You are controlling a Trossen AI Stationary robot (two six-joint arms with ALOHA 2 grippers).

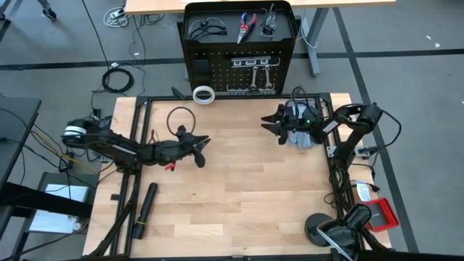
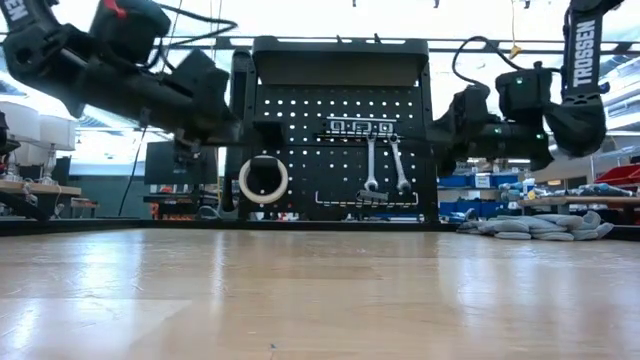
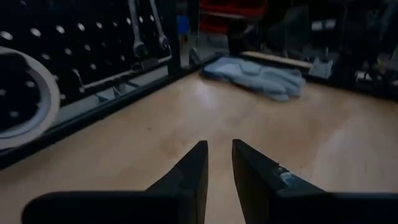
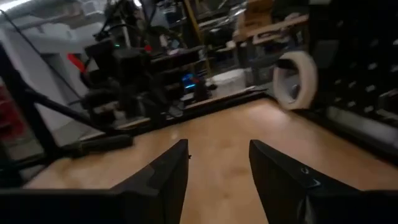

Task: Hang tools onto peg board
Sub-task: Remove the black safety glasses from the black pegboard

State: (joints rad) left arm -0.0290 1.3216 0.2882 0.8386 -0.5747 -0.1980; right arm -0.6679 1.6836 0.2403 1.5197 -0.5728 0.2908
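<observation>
on the peg board (image 1: pixel 239 65) i count 2 wrenches (image 2: pixel 385 165) and the strip hung, glasses and pliers (image 1: pixel 246 25) on its shelf, the tape ring (image 1: pixel 204 94) hung low on its left side, while my left gripper (image 1: pixel 199 148) fingers sit narrow and empty and my right gripper (image 1: pixel 274 125) fingers wide and empty over the tabletop (image 1: pixel 239 188).

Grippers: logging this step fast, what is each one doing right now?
Left gripper: open a little, holding nothing.
Right gripper: open, holding nothing.

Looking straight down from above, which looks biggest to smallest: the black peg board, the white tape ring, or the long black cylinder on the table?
1. Peg board, by far.
2. Long black cylinder.
3. White tape ring.
</observation>
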